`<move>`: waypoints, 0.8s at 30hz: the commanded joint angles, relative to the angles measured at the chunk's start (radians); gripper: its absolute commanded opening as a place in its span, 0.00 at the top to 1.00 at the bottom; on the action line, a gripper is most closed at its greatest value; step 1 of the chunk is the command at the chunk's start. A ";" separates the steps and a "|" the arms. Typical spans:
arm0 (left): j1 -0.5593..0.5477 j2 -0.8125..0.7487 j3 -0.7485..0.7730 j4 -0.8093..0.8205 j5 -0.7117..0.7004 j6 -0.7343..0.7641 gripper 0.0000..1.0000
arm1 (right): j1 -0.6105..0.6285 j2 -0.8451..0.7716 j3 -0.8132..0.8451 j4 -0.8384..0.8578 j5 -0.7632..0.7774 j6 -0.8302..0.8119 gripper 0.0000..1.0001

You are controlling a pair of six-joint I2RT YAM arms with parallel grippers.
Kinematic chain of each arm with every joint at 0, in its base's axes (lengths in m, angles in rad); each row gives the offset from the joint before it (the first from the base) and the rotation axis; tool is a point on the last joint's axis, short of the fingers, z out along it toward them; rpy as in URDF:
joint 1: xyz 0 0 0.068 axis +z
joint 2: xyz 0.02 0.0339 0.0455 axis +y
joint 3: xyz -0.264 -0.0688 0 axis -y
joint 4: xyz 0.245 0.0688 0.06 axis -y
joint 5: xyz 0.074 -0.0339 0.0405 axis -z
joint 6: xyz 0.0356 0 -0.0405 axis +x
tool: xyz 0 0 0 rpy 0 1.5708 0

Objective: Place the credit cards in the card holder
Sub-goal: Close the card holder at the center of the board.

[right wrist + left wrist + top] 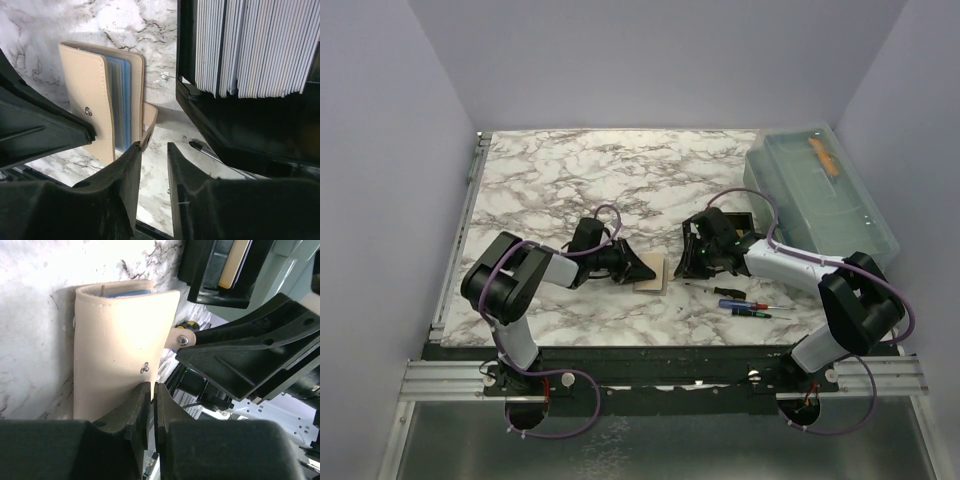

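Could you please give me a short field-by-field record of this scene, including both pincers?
Holder: beige folding wallet, blue sleeves showing between its covers, on the marble-pattern table
Cards: stack of pale cards standing in a black plastic tray
Left pincer: closed, tips against the wallet's front cover
Right pincer: jaws apart at the wallet's snap tab; grip unclear
Other: small screwdrivers near the right arm; translucent lidded bin at far right

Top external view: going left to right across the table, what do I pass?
left end effector → tan wallet → right end effector → translucent lidded bin
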 commanded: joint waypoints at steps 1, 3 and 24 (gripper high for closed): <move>-0.010 0.008 -0.023 0.012 -0.022 0.039 0.87 | 0.004 -0.010 0.011 0.016 0.033 -0.048 0.72; -0.010 0.015 -0.029 0.012 -0.031 0.041 0.89 | 0.004 -0.005 0.015 0.022 0.032 -0.060 0.76; -0.013 0.022 -0.034 -0.127 -0.137 0.063 1.00 | 0.004 0.029 0.023 0.151 -0.082 -0.234 1.00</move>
